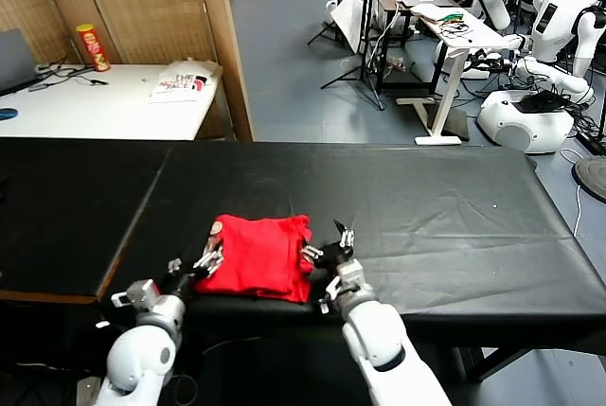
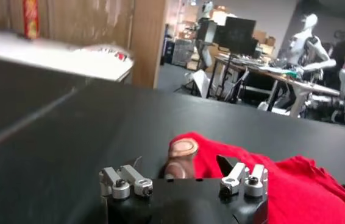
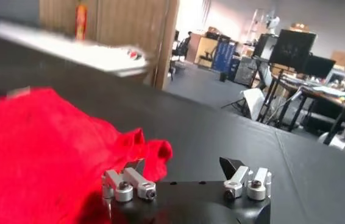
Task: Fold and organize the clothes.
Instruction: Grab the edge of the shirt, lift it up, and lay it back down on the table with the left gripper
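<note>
The T-shirt [image 1: 258,256] lay folded near the counter's [image 1: 426,207] front edge, flanked by both grippers. The left gripper [image 1: 202,262] and right gripper [image 1: 327,259] were held open, gripping nothing. A tidy finish would probably be served by squaring the bundle's edges evenly from both sides. No containers were seen on the counter.

The red T-shirt [image 1: 258,255] lies folded near the bench's [image 1: 454,217] front edge, so its underside and inner layers are hidden. A brown print [image 2: 181,157] peeks out at one corner, too partial to identify. Both wrist views cut the shirt off.
</note>
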